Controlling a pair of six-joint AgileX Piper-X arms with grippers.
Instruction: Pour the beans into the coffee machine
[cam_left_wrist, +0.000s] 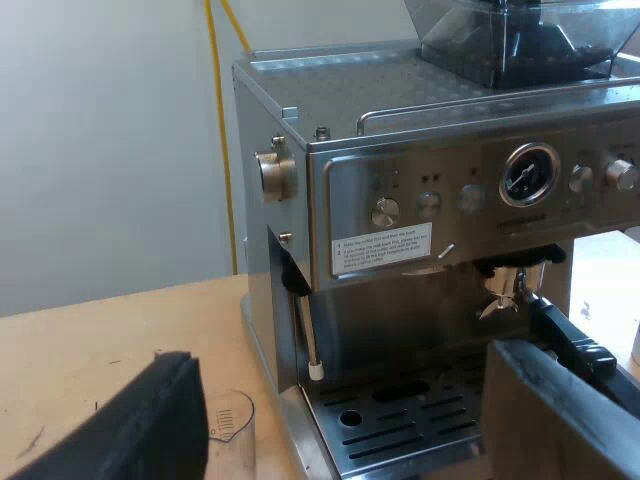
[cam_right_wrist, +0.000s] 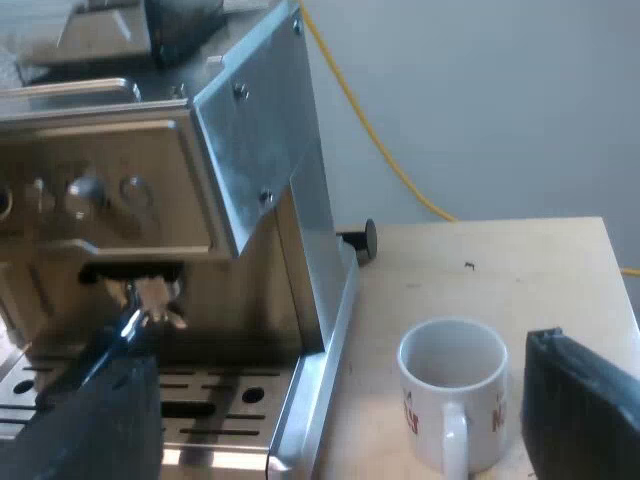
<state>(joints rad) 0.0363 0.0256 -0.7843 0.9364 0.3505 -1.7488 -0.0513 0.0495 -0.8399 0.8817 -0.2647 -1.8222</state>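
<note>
Wood table holds the coffee machine and a mug; I can't read its red writing. Left jaws and right jaws are wide apart.

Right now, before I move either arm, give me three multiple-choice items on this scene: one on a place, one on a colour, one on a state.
1. Where does the white ceramic mug stand?
A. on the drip tray
B. on the wooden table beside the steel espresso machine
C. on top of the machine

2. What colour is the mug's print?
A. blue
B. red
C. green

3. How is my left gripper?
A. open
B. shut on a blue tamper
C. shut on the mug

Answers:
1 B: the mug rests on bare wood next to the machine's side.
2 B: red marks sit either side of its handle.
3 A: its two black fingers stand wide apart, gripping nothing.
</note>
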